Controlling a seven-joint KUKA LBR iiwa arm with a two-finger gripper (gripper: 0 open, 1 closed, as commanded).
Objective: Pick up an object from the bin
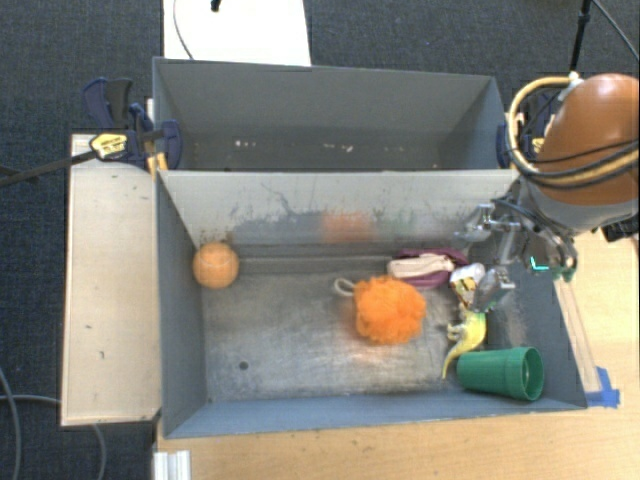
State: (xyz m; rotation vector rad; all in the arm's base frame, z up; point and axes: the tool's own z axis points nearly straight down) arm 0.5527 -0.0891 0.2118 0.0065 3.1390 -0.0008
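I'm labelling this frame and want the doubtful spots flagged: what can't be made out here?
Camera view:
- The small white-and-yellow item at the bin's right: too small to identify; whether the gripper touches it is unclear.
- The pink, white and purple soft thing by the back wall: right end hidden by the gripper.
- The yellow-green toy: kind too small to tell; whether the green plastic cup covers its lower end is unclear.

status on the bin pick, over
Gripper low, right side of grey metal bin, by small yellow curved toy. Green plastic cup and fluffy orange puff close by.
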